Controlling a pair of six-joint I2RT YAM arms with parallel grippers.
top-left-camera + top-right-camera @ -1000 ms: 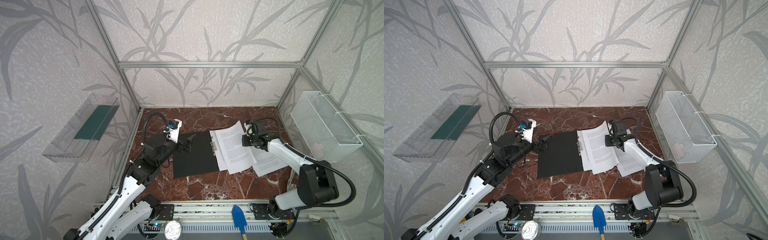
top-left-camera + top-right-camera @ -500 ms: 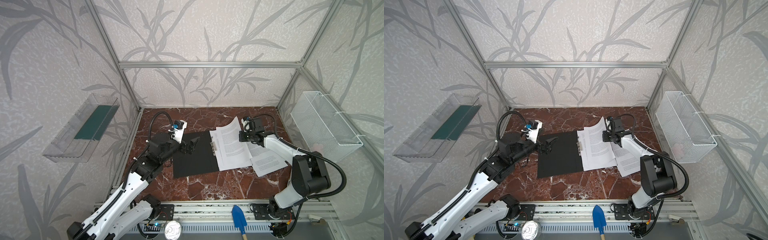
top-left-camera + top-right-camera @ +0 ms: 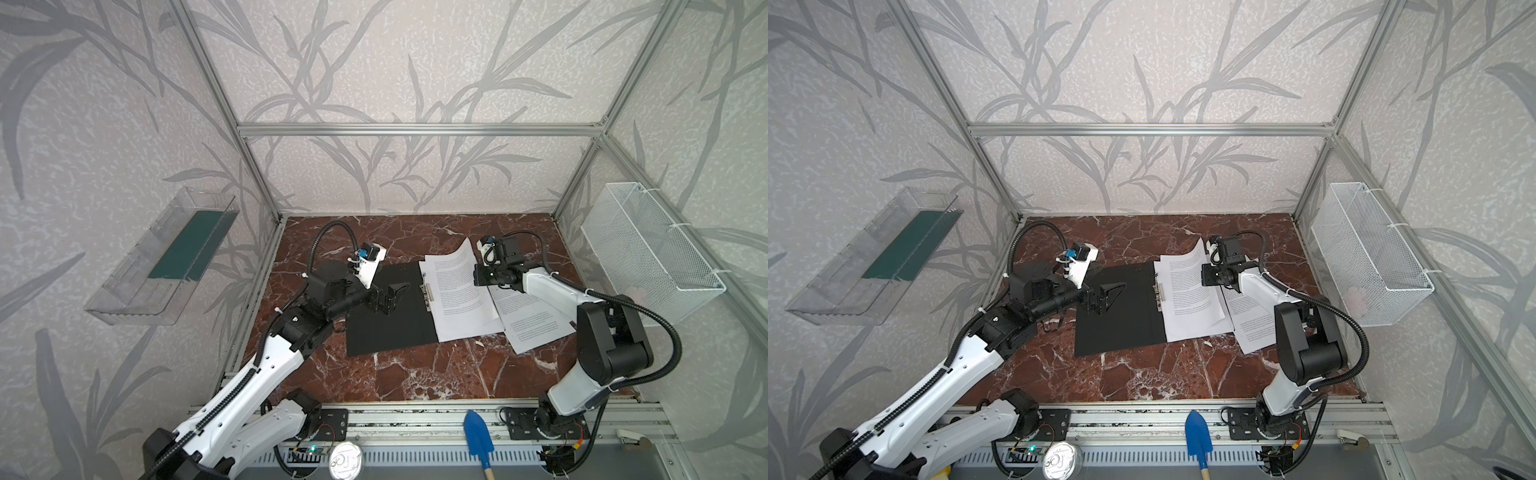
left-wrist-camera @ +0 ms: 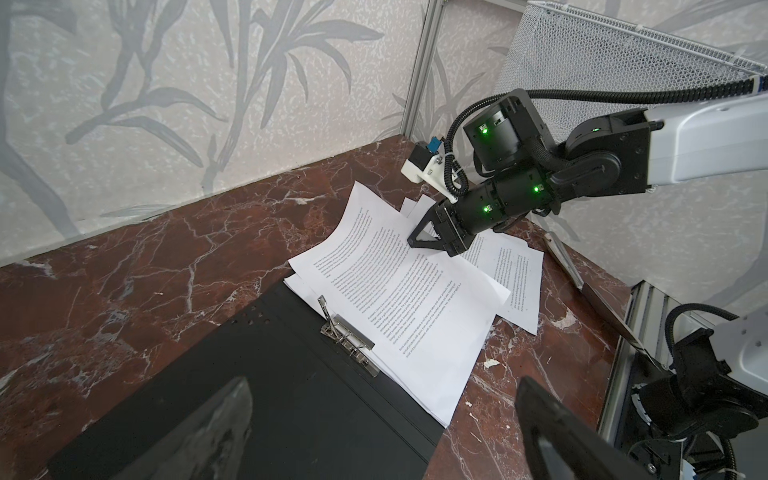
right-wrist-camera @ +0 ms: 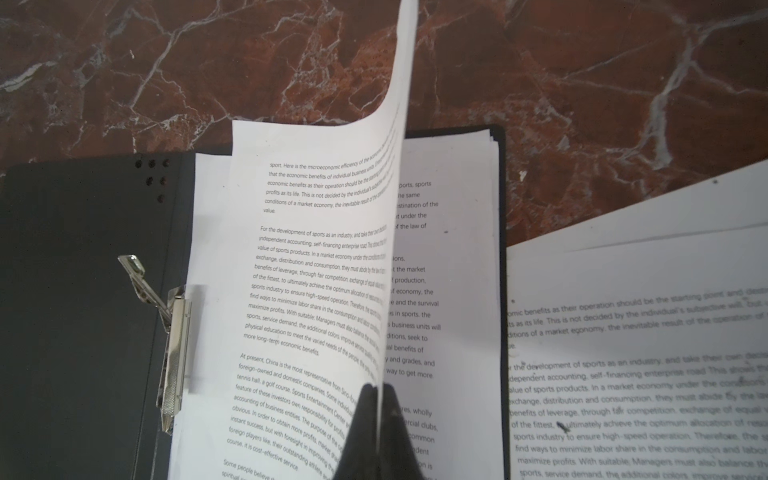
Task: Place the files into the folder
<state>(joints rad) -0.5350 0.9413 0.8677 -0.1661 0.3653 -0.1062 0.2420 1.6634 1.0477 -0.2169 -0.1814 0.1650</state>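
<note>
The black folder [image 3: 386, 332] [image 3: 1117, 332] lies open on the marble table, and its metal clip [image 4: 347, 336] [image 5: 174, 345] stands raised at the spine. A stack of files [image 5: 449, 257] rests on its right half. My right gripper [image 3: 476, 276] [image 3: 1203, 279] [image 5: 379, 399] is shut on the edge of one printed sheet [image 5: 324, 257] [image 4: 395, 282]. That sheet curls up over the stack. More loose files [image 3: 532, 324] [image 5: 644, 374] lie on the table to the right of the folder. Open and holding nothing, my left gripper [image 3: 392, 295] [image 4: 382, 415] hovers over the folder's bare left cover.
A white wire basket [image 3: 648, 253] hangs on the right wall. On the left wall is a clear tray [image 3: 124, 299] holding a dark green panel [image 3: 187, 249]. A blue trowel [image 3: 478, 432] and a tin can [image 3: 345, 461] lie on the front rail.
My right gripper has carried the pinched sheet leftward so that it lies over the folder's right half. My left arm has reached to the right, over the folder's left cover.
</note>
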